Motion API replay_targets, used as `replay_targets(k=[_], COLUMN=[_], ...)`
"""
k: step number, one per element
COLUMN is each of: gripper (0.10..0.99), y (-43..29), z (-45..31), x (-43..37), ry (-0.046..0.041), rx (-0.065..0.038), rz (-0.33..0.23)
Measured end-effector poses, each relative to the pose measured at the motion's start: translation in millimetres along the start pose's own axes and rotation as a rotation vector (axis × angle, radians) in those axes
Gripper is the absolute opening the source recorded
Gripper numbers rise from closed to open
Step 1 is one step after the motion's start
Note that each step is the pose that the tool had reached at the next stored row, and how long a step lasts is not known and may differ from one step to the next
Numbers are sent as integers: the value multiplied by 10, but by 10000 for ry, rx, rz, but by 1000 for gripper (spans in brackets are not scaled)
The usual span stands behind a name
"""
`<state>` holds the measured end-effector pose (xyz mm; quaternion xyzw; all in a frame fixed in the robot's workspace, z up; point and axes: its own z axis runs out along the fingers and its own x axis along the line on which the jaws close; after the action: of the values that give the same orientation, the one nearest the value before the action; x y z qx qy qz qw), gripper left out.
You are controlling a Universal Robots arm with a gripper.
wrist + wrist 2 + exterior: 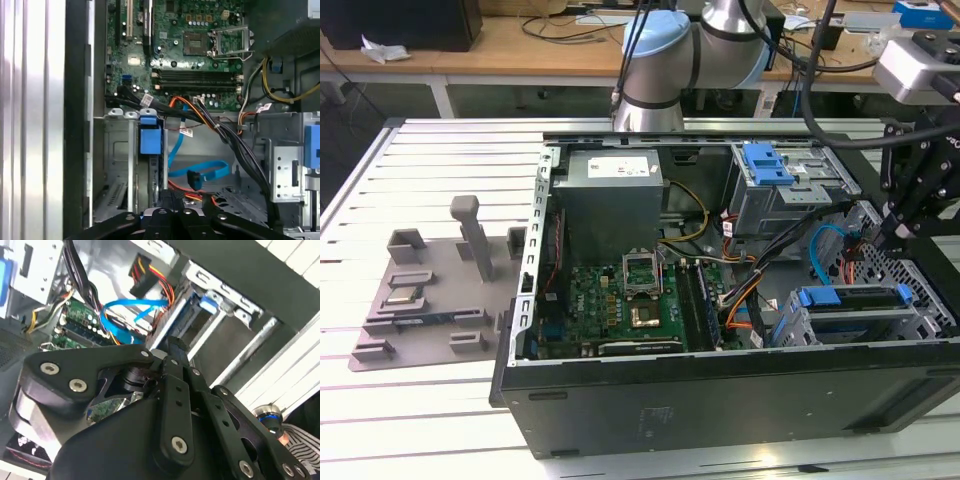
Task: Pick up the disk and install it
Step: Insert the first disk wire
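Observation:
The disk (865,298) lies on edge in the lower drive cage at the exterior view's right end of the open computer case. Its blue carrier bracket (820,296) faces the motherboard. In the first wrist view the bracket (150,139) caps the slot and the disk's dark edge (156,175) runs toward the camera. My gripper (888,232) hangs just above the cage's far end, its fingers drawn together with nothing visible between them. In both wrist views the gripper (172,347) (172,197) points down at that cage.
A grey power-supply box (610,190) and the motherboard (620,300) take up the case's other half. An upper drive cage with a blue latch (767,163) stands behind. Blue and orange cables (830,245) loop beside the lower cage. A grey fixture plate (430,290) lies outside the case.

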<state>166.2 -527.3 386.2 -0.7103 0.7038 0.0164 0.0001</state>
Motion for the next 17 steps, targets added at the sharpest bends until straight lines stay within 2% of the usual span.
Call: replay_targets(k=[4,7,9,15,16,17], gripper=[106,106,106,114,235,294], y=[-146,-219,-258,-259,-259,-259], z=[113,149,159,161,161,162], x=[-261,-364,-408,-413,-413,-413], ry=[29,54,67,67,67,67], rx=[-1,-1,-1,-1,-1,-1], rz=[1,0,1,1,1,1])
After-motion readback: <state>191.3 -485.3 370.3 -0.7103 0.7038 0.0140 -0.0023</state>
